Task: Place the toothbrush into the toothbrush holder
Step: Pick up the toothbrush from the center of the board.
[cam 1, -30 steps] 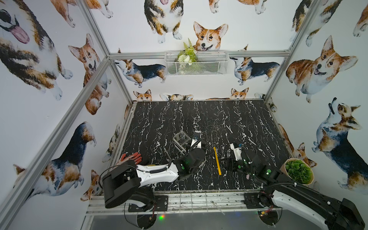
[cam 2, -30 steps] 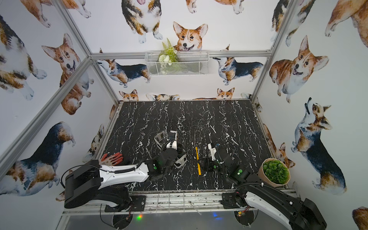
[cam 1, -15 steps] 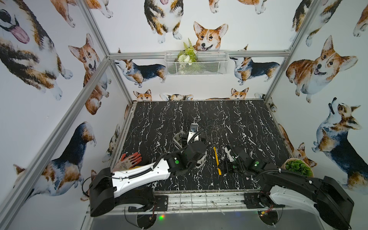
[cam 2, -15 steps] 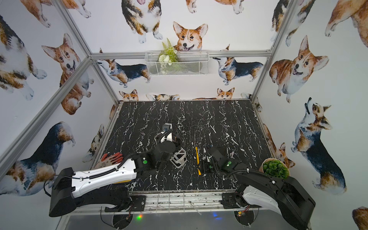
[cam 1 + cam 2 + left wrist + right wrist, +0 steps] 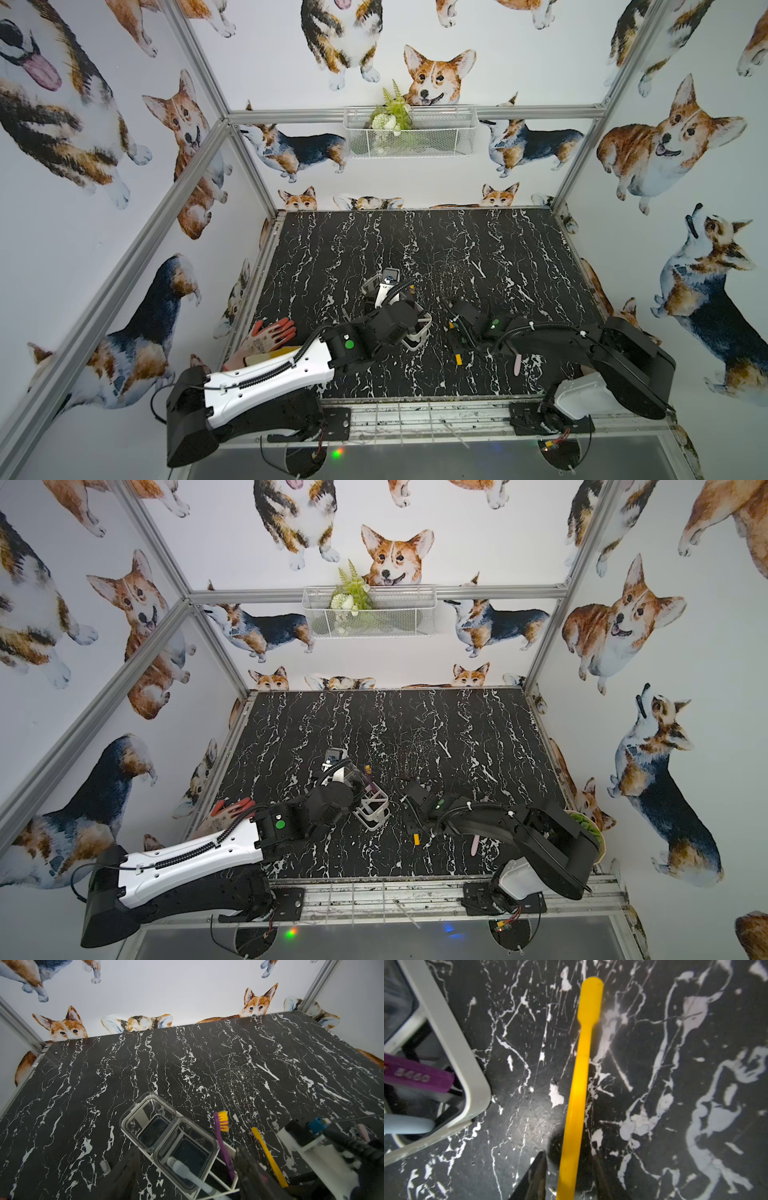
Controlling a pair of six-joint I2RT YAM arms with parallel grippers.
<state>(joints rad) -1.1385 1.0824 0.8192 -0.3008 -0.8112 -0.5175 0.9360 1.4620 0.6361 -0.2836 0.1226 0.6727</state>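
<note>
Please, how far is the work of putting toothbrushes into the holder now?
Done: a purple toothbrush and a pale blue one sit in the toothbrush holder. In hand: the right gripper straddles the yellow toothbrush lying on the table, jaws not closed on it. Remaining: grip, lift, insert it.

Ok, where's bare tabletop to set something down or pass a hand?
Free: the far half of the table, from the toothbrush holder to the back wall. Crowded: near centre, where the left hand, right hand, holder, yellow toothbrush and a pink handle cluster.
</note>
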